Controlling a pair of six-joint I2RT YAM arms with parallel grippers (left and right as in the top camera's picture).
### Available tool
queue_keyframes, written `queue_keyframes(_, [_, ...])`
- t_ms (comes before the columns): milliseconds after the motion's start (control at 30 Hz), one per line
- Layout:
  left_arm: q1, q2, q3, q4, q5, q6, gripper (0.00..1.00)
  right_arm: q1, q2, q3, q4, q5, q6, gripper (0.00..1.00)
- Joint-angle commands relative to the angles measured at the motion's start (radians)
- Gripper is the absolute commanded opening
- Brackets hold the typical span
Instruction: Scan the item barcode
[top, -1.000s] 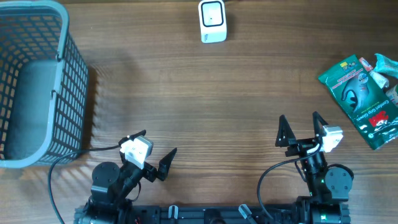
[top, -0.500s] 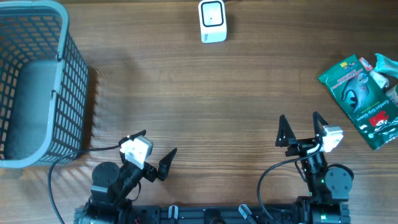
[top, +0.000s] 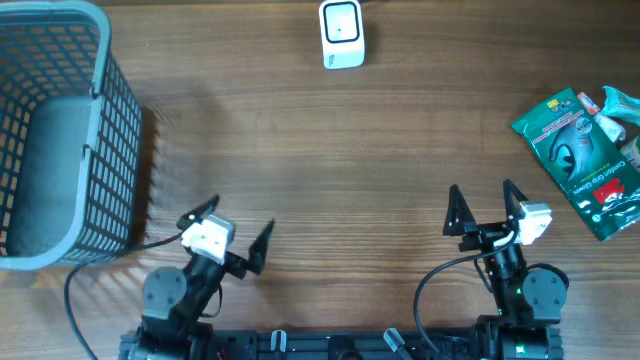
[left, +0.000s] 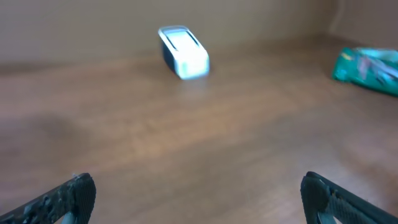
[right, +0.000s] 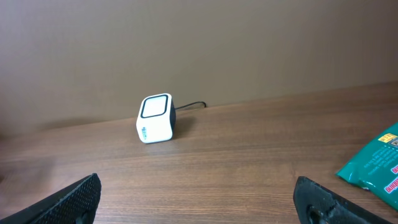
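Observation:
A green packet with a red label (top: 583, 160) lies flat at the table's right edge; it is the item, and its corner shows as the green packet (right: 375, 165) in the right wrist view and as a blurred green packet (left: 367, 67) in the left wrist view. The white scanner (top: 342, 33) stands at the back middle, also seen as the scanner (right: 156, 118) and scanner (left: 183, 51). My left gripper (top: 232, 227) hangs open near the front left. My right gripper (top: 483, 201) is open near the front right, well short of the packet. Neither holds anything.
A grey mesh basket (top: 100, 150) fills the left side, close beside the left arm. Another small packet (top: 617, 112) lies partly on the green one at the far right edge. A cable runs from the scanner toward the back.
The left arm has swung to the left and turned, its gripper now pointing more up the table; its wrist view is blurred. The right arm has not moved.

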Motion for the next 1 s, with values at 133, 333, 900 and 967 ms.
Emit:
queue_keyframes(133, [0.008,-0.019,-0.103,0.206,-0.245,0.001,1.0,0.006,-0.013,-0.002,0.003,0.016,-0.006,1.0])
queue_keyframes(333, [0.106,-0.019,-0.103,0.204,-0.251,-0.099,1.0,0.006,-0.011,-0.002,0.003,0.016,-0.006,1.0])
queue_keyframes(900, [0.166,-0.019,-0.103,0.203,-0.247,-0.105,1.0,0.006,-0.011,-0.002,0.003,0.016,-0.006,1.0])
queue_keyframes(967, [0.166,-0.019,-0.103,0.203,-0.248,-0.104,1.0,0.006,-0.011,-0.002,0.003,0.016,-0.006,1.0])
